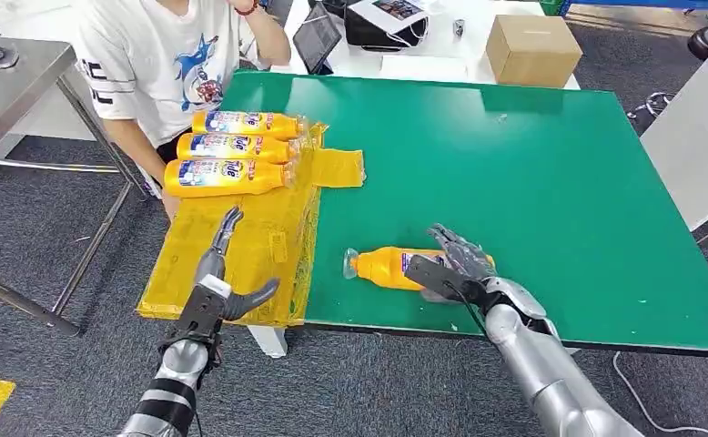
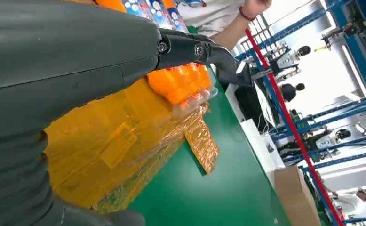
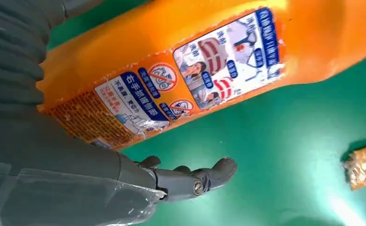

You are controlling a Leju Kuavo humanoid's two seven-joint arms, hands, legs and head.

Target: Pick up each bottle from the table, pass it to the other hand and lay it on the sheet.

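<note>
Green table (image 1: 532, 173) in the head view: right hand (image 1: 455, 264) lies over a lone bottle (image 1: 391, 267), grasp unclear; left hand (image 1: 226, 273) hovers released above the sheet (image 1: 268, 246), bearing three bottles (image 1: 232, 147). Left wrist view: fingers (image 2: 195, 49) spread. Right wrist view: thumb (image 3: 195, 179) apart from the bottle.

Three bottles (image 1: 237, 147) are laid on the sheet (image 1: 241, 250) at the desk's (image 1: 532, 191) left; a fourth bottle (image 1: 396, 266) is found right of it.

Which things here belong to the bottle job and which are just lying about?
Job: bottle on the table, three bottles on the sheet, yellow sheet, right hand, left hand.
Lying about: cardboard box, tablet.
</note>
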